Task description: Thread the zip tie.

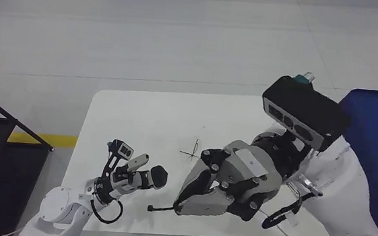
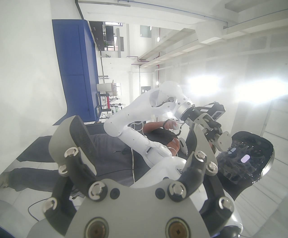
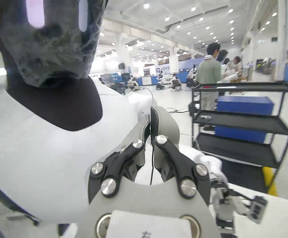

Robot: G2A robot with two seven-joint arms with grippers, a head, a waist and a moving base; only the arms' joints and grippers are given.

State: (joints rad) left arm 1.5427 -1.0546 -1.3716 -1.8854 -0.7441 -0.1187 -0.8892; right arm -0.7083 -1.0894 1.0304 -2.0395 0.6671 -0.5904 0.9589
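A thin black zip tie [image 1: 158,209] is pinched in my right gripper [image 1: 181,204] high over the table's front part, one end sticking out toward the left arm. In the right wrist view the right gripper [image 3: 149,121] is shut and the zip tie [image 3: 153,162] runs as a black strand down between its fingers. My left gripper [image 1: 148,171] hovers well below it and to the left, open and holding nothing. From the left wrist the left gripper [image 2: 135,137] shows wide-spread fingers [image 2: 76,139], with the right arm's gripper [image 2: 211,133] beyond. Loose black zip ties [image 1: 193,151] lie crossed mid-table.
The white table [image 1: 142,114] has bare room at the back and left. A blue cabinet [image 1: 377,128] stands at its right side, a black frame [image 1: 6,119] at the left. A black shelf cart [image 3: 238,121] with blue bins stands past the table.
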